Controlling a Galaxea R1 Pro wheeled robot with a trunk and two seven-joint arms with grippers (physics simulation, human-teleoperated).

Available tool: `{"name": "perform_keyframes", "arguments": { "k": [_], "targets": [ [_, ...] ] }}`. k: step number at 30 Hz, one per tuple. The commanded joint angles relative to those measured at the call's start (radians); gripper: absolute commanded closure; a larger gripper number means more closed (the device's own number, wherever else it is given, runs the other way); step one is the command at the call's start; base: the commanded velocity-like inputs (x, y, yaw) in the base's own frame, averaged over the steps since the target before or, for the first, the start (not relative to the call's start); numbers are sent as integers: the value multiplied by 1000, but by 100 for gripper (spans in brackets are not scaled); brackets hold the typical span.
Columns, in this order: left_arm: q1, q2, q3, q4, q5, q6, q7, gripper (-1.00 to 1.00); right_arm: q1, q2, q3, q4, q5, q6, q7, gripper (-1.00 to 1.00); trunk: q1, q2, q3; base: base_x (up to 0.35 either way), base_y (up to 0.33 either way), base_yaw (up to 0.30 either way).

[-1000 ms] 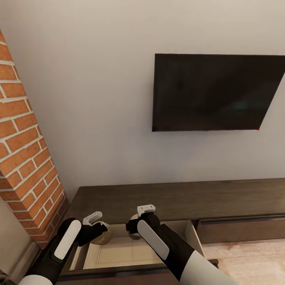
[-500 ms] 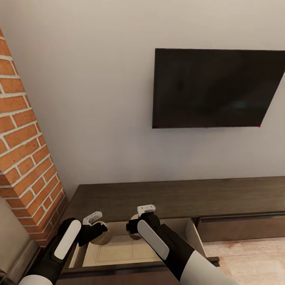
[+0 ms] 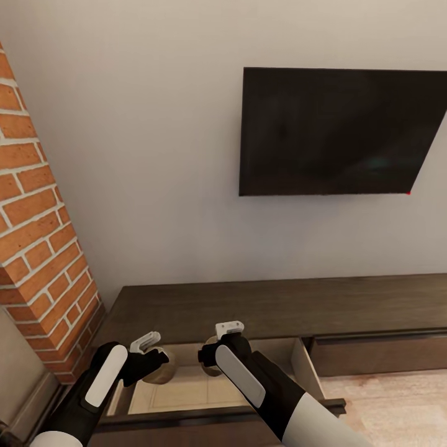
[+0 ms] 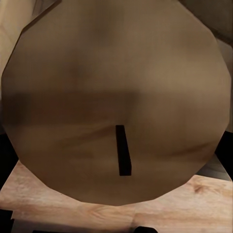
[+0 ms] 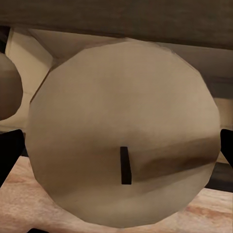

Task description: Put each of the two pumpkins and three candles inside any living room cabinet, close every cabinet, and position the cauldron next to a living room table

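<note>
The cabinet [image 3: 279, 304] is a long, low dark-brown unit against the wall. Its left drawer [image 3: 186, 394] stands pulled out, pale inside. My left gripper [image 3: 158, 361] is shut on a tan candle [image 3: 164, 369] over the drawer's left part. The candle's round top and dark wick face the left wrist view [image 4: 116, 111]. My right gripper [image 3: 211, 359] is shut on a second tan candle [image 3: 211, 370] over the drawer's middle. It shows in the right wrist view [image 5: 121, 131] between two black fingertips [image 5: 9, 155]. The pumpkins, cauldron and table are out of view.
The cabinet's right drawer front [image 3: 379, 354] is closed. A dark TV [image 3: 335, 130] hangs on the wall above. A brick column [image 3: 37, 248] stands close on the left, and pale wood floor [image 3: 397, 410] shows at the lower right.
The whole picture has shifted slightly upward, so the camera moved. Both grippers keep their candles in the same pose over the open drawer.
</note>
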Motion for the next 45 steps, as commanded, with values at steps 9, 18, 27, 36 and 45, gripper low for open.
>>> {"name": "perform_keyframes", "arguments": {
  "k": [9, 18, 27, 36, 45],
  "targets": [
    [-1, 1, -3, -1, 12, 0, 10, 100, -1, 0, 2, -1, -13, -4, -12, 100, 35, -64, -29, 0, 0, 0],
    [-1, 1, -4, -1, 12, 0, 10, 100, -1, 0, 2, -1, -13, -4, -12, 100, 69, -127, -57, 0, 0, 0],
    [-1, 1, -4, -1, 12, 0, 10, 100, -1, 0, 2, -1, -13, -4, -11, 100, 104, -190, -86, 0, 0, 0],
    [-1, 1, -4, -1, 12, 0, 10, 100, -1, 0, 2, -1, -13, -4, -11, 100, 138, -253, -114, 0, 0, 0],
    [-1, 1, -4, -1, 12, 0, 10, 100, -1, 0, 2, -1, -13, -3, -12, 100, 173, -316, -142, 0, 0, 0]
  ]
}}
